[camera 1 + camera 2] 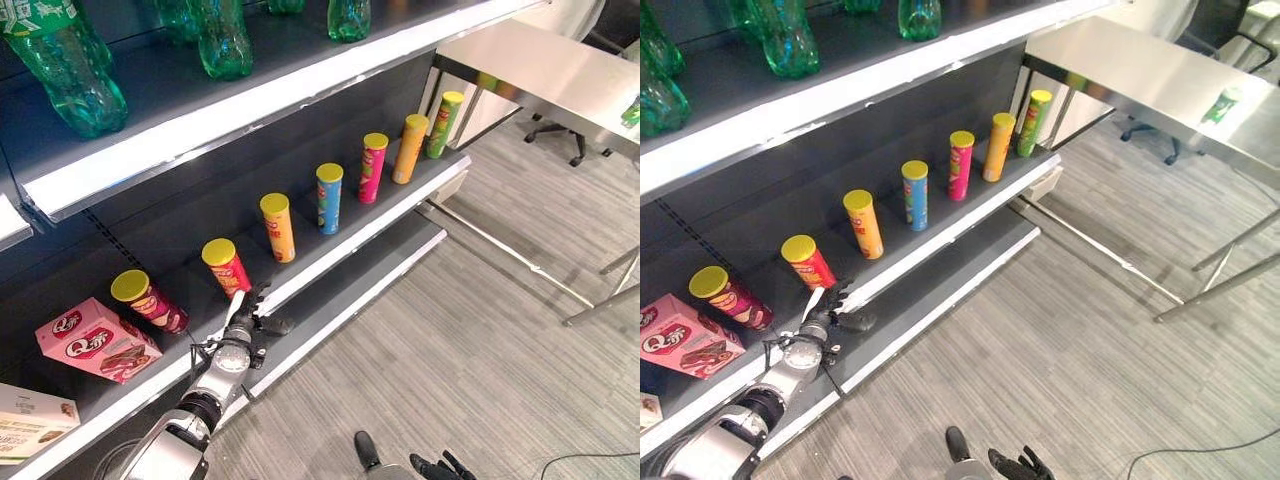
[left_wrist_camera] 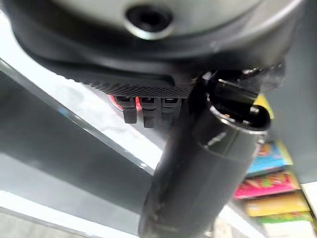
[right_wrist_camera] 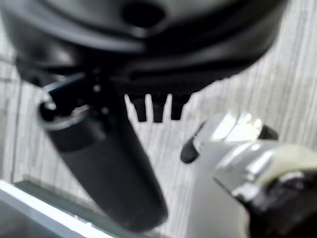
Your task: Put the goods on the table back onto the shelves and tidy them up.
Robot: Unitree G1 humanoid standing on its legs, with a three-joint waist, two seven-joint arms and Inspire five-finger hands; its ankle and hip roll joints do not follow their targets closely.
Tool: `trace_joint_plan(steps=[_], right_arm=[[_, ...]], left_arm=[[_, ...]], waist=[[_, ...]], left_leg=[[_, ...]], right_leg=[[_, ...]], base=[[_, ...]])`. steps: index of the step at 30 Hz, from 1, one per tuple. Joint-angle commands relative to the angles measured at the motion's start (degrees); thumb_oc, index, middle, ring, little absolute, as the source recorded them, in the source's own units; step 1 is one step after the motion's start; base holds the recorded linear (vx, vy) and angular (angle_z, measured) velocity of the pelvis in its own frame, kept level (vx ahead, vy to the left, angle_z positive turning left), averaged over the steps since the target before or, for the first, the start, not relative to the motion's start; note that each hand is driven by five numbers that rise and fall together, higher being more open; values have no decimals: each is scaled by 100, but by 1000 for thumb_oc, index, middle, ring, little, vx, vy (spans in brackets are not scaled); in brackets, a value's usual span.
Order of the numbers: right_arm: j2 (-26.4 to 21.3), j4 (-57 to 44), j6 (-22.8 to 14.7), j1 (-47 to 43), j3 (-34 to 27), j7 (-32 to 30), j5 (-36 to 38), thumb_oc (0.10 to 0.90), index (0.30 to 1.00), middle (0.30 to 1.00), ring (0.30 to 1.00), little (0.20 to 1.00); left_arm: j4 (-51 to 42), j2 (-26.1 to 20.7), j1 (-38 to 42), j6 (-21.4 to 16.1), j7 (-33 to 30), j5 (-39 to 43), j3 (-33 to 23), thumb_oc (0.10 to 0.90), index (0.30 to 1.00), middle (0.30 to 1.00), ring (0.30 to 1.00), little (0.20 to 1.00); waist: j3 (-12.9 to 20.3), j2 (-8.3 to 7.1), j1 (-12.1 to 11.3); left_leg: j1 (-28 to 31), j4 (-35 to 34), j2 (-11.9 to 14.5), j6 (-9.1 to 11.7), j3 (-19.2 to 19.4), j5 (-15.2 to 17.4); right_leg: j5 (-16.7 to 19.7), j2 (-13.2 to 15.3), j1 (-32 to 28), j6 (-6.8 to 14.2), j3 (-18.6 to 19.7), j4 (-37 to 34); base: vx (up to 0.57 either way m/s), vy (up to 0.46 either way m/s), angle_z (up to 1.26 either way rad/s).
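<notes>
Several chip cans stand in a row on the middle shelf [image 1: 330, 250]: a maroon can [image 1: 148, 300], a red can [image 1: 228, 266], an orange can [image 1: 279, 228], a blue can [image 1: 329, 199], a pink can [image 1: 372, 168], another orange can [image 1: 410, 149] and a green can [image 1: 444, 124]. My left hand [image 1: 245, 322] is at the shelf's front edge just below the red can, fingers straight, holding nothing. My right hand [image 1: 440, 467] hangs low over the floor, open and empty. A steel table [image 1: 560, 70] stands at the far right with a green item [image 1: 1222, 103] on it.
A pink snack box [image 1: 95, 340] lies left of the maroon can. Green bottles [image 1: 225, 40] stand on the upper shelf. A lower shelf board [image 1: 340, 300] juts out under the cans. An office chair [image 1: 555, 130] is behind the table. Grey floor lies between shelf and table.
</notes>
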State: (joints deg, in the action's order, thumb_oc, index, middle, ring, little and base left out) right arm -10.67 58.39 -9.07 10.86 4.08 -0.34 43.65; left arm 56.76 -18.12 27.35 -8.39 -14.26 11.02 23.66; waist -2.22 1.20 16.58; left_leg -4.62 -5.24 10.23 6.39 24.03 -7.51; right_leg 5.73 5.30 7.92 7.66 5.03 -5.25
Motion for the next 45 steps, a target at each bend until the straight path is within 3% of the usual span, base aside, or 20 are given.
trace_joint_plan(steps=[1, 45], right_arm=[[-206, -235, -283, 132, -32, 40, -67, 800, 900, 900, 900, 900], [-232, -288, -445, 101, 136, -1, 96, 800, 900, 900, 900, 900]], left_arm=[[43, -266, 977, -435, -146, -152, -387, 800, 900, 900, 900, 900], [806, -1133, 1578, -508, -458, -173, -602, 800, 900, 900, 900, 900]], waist=[[-52, -45, -66], [-263, -259, 8]], left_leg=[[190, 24, 83, 228, -375, 521], [-125, 24, 244, 316, -266, 405]], right_leg=[[-174, -308, 78, 44, -184, 25], [-59, -437, 518, 42, -116, 25]], base=[[0, 0, 0], [1, -5, -2]])
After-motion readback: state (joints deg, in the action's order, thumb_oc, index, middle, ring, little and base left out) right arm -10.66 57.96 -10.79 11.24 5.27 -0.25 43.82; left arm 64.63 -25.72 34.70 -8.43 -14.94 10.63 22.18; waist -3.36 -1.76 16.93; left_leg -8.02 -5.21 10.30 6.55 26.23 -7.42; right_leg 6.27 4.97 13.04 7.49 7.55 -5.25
